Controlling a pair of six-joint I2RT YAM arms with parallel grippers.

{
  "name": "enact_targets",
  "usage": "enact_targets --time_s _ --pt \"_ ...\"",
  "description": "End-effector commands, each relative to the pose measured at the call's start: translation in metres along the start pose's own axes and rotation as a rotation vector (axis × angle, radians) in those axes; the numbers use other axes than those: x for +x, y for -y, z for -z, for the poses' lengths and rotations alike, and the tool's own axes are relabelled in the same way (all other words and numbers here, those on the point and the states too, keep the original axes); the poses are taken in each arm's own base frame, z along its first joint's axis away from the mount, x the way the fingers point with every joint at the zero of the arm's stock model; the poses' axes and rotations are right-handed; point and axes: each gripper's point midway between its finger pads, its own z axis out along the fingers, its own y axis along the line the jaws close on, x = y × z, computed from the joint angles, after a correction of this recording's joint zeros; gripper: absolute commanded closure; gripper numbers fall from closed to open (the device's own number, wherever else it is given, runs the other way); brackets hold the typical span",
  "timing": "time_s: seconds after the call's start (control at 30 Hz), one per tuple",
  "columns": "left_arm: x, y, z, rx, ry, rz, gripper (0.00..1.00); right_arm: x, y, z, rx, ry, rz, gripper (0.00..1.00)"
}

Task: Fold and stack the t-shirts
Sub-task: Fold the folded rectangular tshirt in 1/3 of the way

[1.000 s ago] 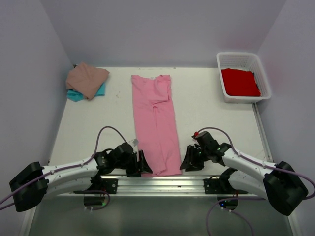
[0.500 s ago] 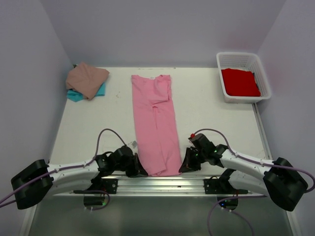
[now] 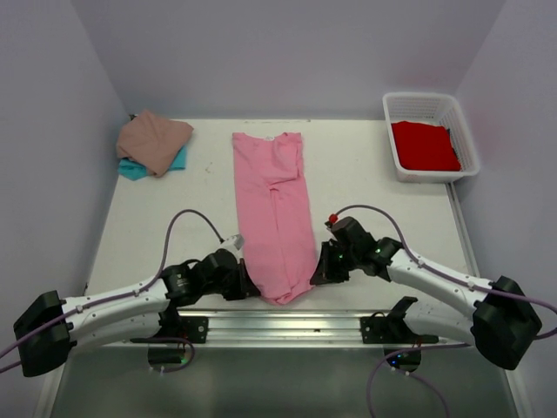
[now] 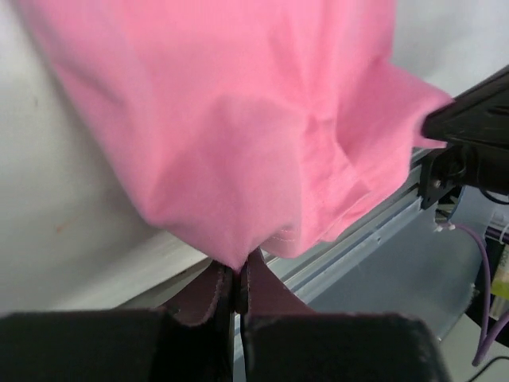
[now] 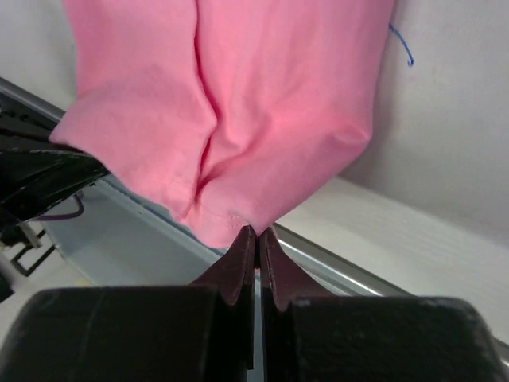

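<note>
A bright pink t-shirt point(image 3: 274, 209) lies as a long strip down the middle of the table, collar at the far end. My left gripper point(image 3: 252, 286) is shut on its near left hem corner point(image 4: 238, 259). My right gripper point(image 3: 315, 274) is shut on the near right hem corner point(image 5: 254, 223). Both corners are lifted off the table and the hem sags between them. A dusty tan-pink t-shirt point(image 3: 152, 139) lies bunched on a teal t-shirt point(image 3: 130, 168) at the far left. A red t-shirt point(image 3: 424, 144) lies in the basket.
The white lattice basket point(image 3: 470, 144) stands at the far right corner. The metal rail point(image 3: 287, 322) with both arm bases runs along the near table edge. Purple walls close in the left, back and right sides.
Both grippers closed on the pink shirt's near hem corners and lifted them, moving away from the rail. The hem edge has pulled back from the table's near edge.
</note>
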Motion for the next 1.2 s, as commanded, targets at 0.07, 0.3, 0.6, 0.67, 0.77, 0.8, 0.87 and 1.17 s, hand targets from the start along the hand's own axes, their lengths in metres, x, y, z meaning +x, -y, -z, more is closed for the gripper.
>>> enact_targets --time_s 0.07,0.3,0.6,0.67,0.77,0.8,0.87,1.17 --pt "-0.056 0.026 0.01 -0.037 0.212 -0.197 1.0 -0.036 -0.008 0.0 0.075 0.083 0.138 1.0" --pt "-0.097 0.009 0.007 -0.222 0.345 -0.338 1.0 -0.096 -0.027 0.009 0.156 0.233 0.248 1.0" --pt "-0.17 -0.008 0.01 -0.295 0.497 -0.406 1.0 -0.179 -0.022 0.005 0.233 0.331 0.258 1.0" --pt "-0.187 -0.002 0.007 -0.29 0.519 -0.404 1.0 -0.197 -0.021 -0.001 0.245 0.336 0.261 1.0" --pt "-0.207 0.004 -0.006 -0.286 0.513 -0.425 1.0 -0.217 -0.022 -0.01 0.256 0.333 0.269 1.0" --pt "-0.217 0.01 -0.014 -0.276 0.523 -0.433 1.0 -0.22 -0.022 -0.014 0.257 0.324 0.268 1.0" --pt "-0.227 0.017 -0.022 -0.249 0.528 -0.437 1.0 -0.229 -0.022 -0.024 0.259 0.318 0.271 1.0" --pt "-0.264 0.007 -0.035 -0.287 0.529 -0.445 1.0 -0.253 -0.025 -0.033 0.249 0.336 0.266 1.0"
